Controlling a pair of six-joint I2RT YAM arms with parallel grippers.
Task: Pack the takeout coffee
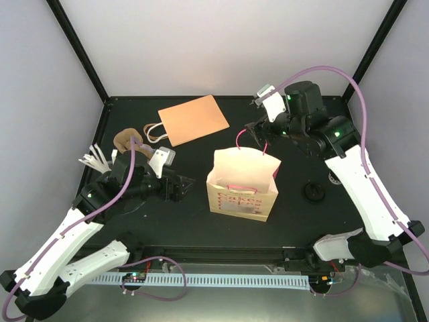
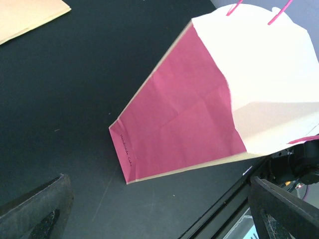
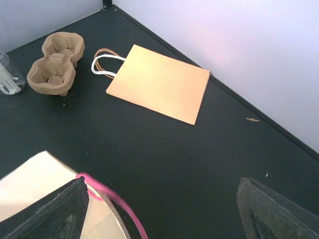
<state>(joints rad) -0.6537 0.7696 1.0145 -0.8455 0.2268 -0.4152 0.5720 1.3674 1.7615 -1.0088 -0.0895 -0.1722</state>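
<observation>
the takeout coffee shows in no view, perhaps hidden inside the upright paper bag (image 1: 242,181), so the right gripper (image 3: 162,186), jaws wide beside the pink handle (image 3: 114,199), should rise straight up without snagging it, while the left gripper (image 1: 184,186) hovers wide open beside the bag.

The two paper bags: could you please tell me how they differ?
The pink-sided bag stands upright and open; the tan bag lies flat, folded. The pink-sided bag has pink handles and printed lettering; the tan bag is plain with white-and-brown handles. Both are handled paper bags.
</observation>
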